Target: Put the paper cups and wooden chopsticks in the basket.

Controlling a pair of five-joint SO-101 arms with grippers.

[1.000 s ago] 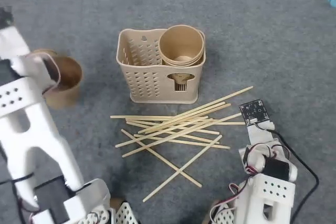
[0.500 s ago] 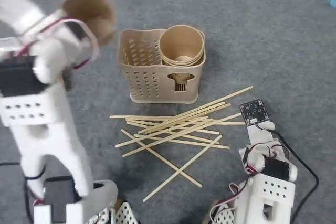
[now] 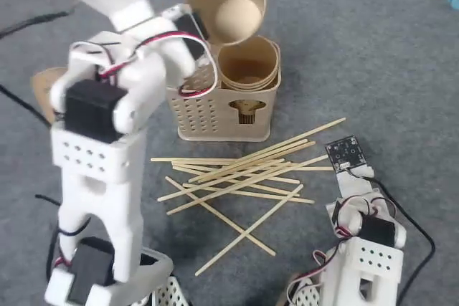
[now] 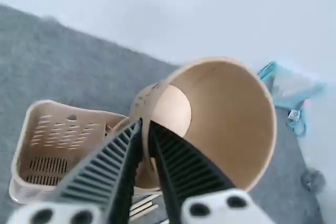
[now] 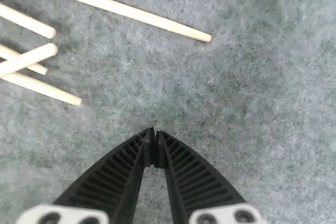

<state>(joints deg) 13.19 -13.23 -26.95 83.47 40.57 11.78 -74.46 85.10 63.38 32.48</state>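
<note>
Nearest, my right pincer (image 5: 152, 153) hangs pressed together, empty, just above the grey felted tabletop (image 5: 252, 103), with ends of the wooden chopsticks (image 5: 126, 12) lying just beyond it. The high view shows them heaped crisscross in front of the basket (image 3: 208, 116), with stacked cups (image 3: 247, 69) standing in its right end. Above its rear my left pincer (image 4: 145, 125) pinches the rim of a paper cup (image 4: 226, 114) tipped on its side, and my left wrist view takes in the white wall (image 4: 157, 3) and a pale blue object (image 4: 286, 85) behind.
</note>
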